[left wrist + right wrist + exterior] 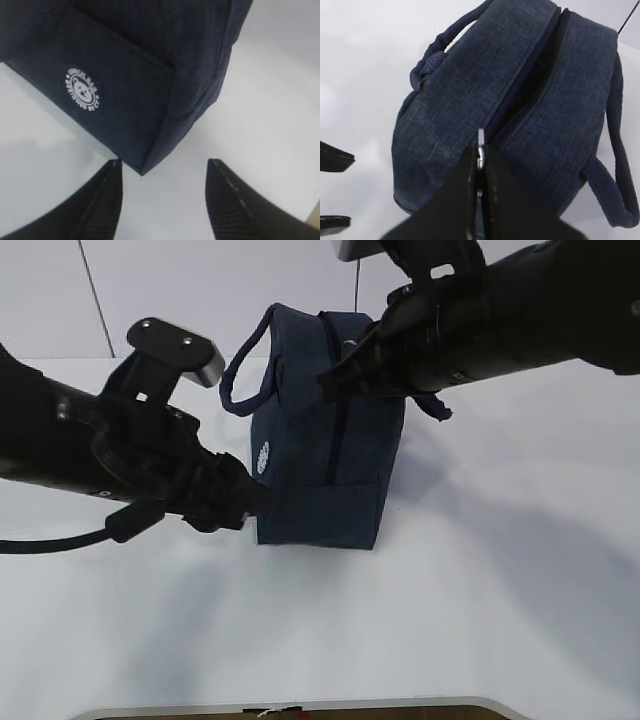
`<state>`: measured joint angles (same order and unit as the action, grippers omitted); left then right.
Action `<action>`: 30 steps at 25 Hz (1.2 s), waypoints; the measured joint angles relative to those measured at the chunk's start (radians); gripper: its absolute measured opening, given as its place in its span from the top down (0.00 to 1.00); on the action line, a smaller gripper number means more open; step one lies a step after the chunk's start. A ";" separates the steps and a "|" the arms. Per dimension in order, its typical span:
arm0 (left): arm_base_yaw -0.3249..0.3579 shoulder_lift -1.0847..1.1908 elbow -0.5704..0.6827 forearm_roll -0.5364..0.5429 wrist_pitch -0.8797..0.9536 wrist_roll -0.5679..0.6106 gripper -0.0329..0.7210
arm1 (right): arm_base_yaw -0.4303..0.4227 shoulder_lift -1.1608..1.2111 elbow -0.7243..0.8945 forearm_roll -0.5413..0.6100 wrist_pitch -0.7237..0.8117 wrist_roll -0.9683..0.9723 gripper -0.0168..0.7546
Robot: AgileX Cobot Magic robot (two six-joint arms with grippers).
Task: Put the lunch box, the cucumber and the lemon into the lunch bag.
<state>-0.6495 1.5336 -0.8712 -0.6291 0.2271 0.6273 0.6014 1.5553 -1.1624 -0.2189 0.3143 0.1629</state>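
The dark navy lunch bag [330, 470] stands upright on the white table, its round white logo [82, 89] facing my left arm. My left gripper [164, 167] is open at the bag's lower front corner [142, 170]; the corner pokes just between the fingertips without being gripped. My right gripper [480, 152] is shut on the metal zipper pull [480, 137] at the bag's upper end. Beyond the pull, the zip line [535, 75] gapes a little. The lunch box, the cucumber and the lemon are out of view.
Two loop handles [240, 370] [615, 165] hang off the bag's sides. The left gripper's fingertips [335, 160] show at the left edge of the right wrist view. The table's front edge [300, 708] runs along the bottom, and a white wall stands behind.
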 joint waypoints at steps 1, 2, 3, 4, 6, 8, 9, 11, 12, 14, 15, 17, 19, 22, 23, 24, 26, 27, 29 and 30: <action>-0.009 0.009 0.000 -0.001 -0.018 0.000 0.44 | 0.000 0.000 0.000 0.006 0.002 0.000 0.97; -0.019 0.016 0.000 -0.001 -0.035 0.000 0.44 | 0.000 0.000 0.000 0.012 0.007 0.000 0.97; -0.031 0.020 0.000 -0.004 -0.050 0.000 0.43 | 0.000 0.000 0.000 0.019 0.010 0.000 0.97; -0.039 0.025 0.000 -0.004 -0.066 0.000 0.43 | 0.000 0.000 0.000 0.025 0.012 0.000 0.97; -0.057 0.035 0.000 -0.006 -0.098 0.000 0.43 | 0.000 0.000 0.000 0.029 0.014 0.000 0.97; -0.071 0.042 0.000 -0.008 -0.123 0.000 0.43 | 0.000 0.000 -0.001 0.034 0.016 0.000 0.97; -0.076 0.047 0.000 -0.010 -0.132 0.000 0.43 | 0.000 0.000 -0.001 0.038 0.016 0.000 0.97; -0.082 0.052 -0.007 -0.010 -0.138 0.000 0.43 | 0.000 0.000 -0.001 0.049 0.016 0.000 0.97; -0.087 0.057 -0.012 -0.012 -0.143 0.000 0.43 | 0.000 0.000 -0.002 0.057 0.018 0.000 0.94; -0.090 0.068 -0.030 -0.019 -0.157 0.000 0.43 | 0.000 0.000 -0.006 0.063 0.020 0.000 0.97; -0.090 0.077 -0.041 -0.028 -0.164 0.000 0.43 | 0.000 0.000 -0.014 0.065 0.028 0.000 0.97; -0.090 0.099 -0.062 -0.035 -0.173 0.000 0.44 | 0.000 0.000 -0.026 0.067 0.044 0.000 0.97; -0.090 0.119 -0.079 -0.042 -0.179 0.000 0.46 | 0.000 0.000 -0.037 0.067 0.050 0.000 0.97; -0.090 0.132 -0.082 -0.048 -0.179 0.000 0.62 | 0.000 0.002 -0.049 0.067 0.070 0.000 0.97; -0.090 0.134 -0.082 -0.048 -0.179 0.000 0.71 | 0.000 0.002 -0.049 0.067 0.074 0.000 0.97; -0.090 0.134 -0.082 -0.048 -0.179 0.000 0.78 | 0.000 0.002 -0.049 0.067 0.079 0.000 0.97; -0.090 0.135 -0.082 -0.050 -0.179 0.000 0.92 | 0.000 0.003 -0.049 0.067 0.078 0.000 0.97; -0.090 0.136 -0.082 -0.050 -0.179 0.000 0.95 | 0.000 0.003 -0.049 0.067 0.079 0.000 0.97; -0.090 0.136 -0.082 -0.050 -0.170 0.000 0.97 | 0.000 0.003 -0.051 0.067 0.083 0.000 0.97; -0.090 0.136 -0.082 -0.048 -0.161 0.000 0.97 | 0.000 0.003 -0.051 0.067 0.085 0.000 0.97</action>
<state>-0.7400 1.6699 -0.9535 -0.6769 0.0661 0.6273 0.6014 1.5582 -1.2136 -0.1521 0.3992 0.1629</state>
